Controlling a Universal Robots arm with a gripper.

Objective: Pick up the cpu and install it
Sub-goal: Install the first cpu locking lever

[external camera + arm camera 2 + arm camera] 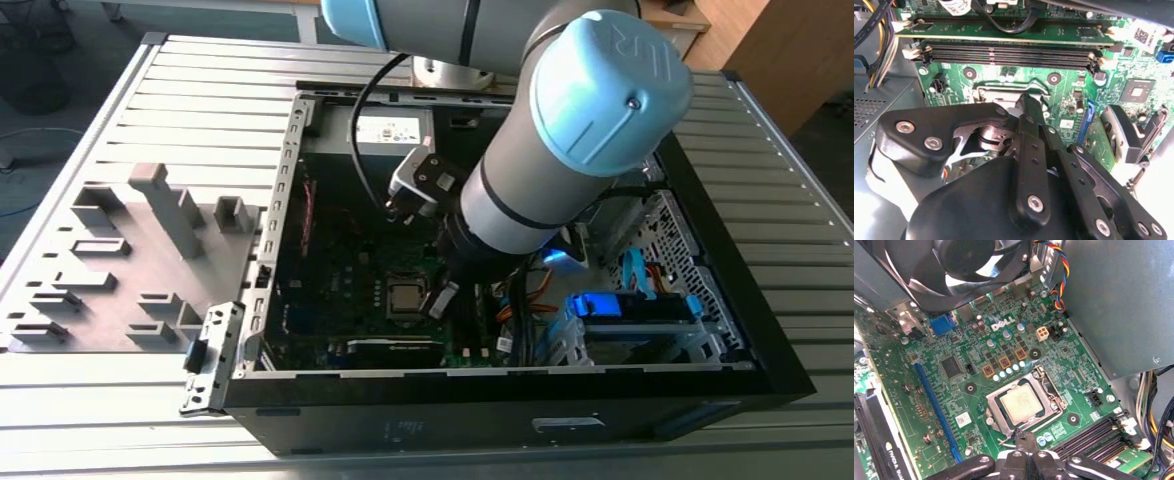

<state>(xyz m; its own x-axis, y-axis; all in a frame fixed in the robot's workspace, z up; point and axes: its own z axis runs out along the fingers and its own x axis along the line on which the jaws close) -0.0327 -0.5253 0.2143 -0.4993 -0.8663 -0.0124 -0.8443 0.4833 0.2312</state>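
- In the first wrist view the gripper sits just at the edge of the socket, its fingers pressed together and holding nothing.
- The cpu lies flat inside the socket, silver top up.
- Empty memory slots run just beside the socket.
- Well past the socket, a black fan overhangs the green motherboard.
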